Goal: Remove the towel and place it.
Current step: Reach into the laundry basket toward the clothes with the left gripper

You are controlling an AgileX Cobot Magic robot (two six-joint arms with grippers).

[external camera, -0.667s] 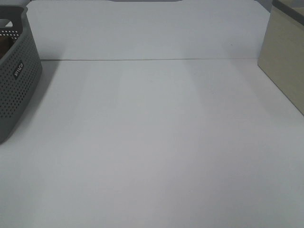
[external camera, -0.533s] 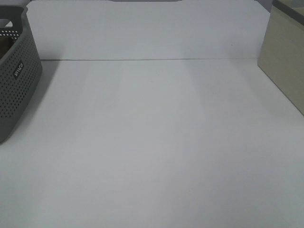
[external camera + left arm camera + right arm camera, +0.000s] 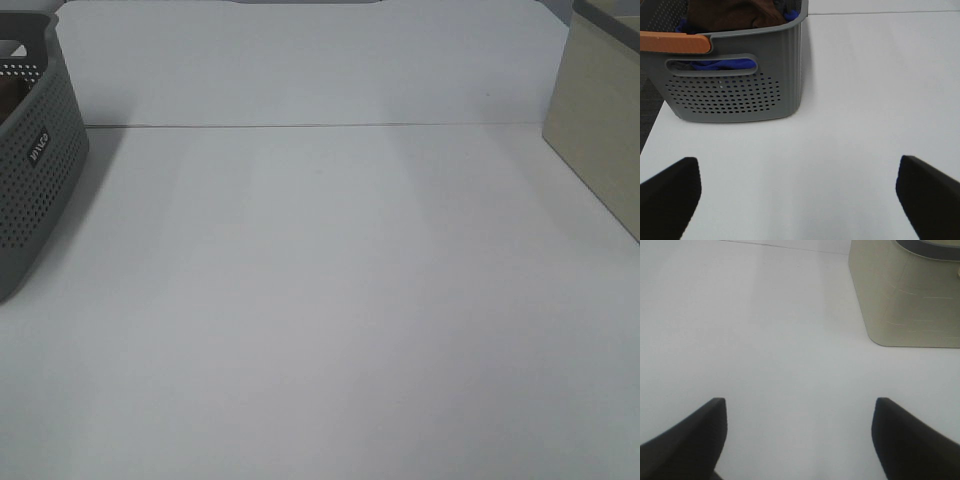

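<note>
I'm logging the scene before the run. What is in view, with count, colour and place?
table: one, white, under everything.
basket: one, grey, table's left edge.
towel: one, dark brown, inside the basket.
cloth: at least one, blue, inside the basket.
bar: one, orange, on the basket's rim.
bin: one, beige, table's right edge.
left gripper: one, black, open, facing the basket.
right gripper: one, black, open, facing the bin.
</note>
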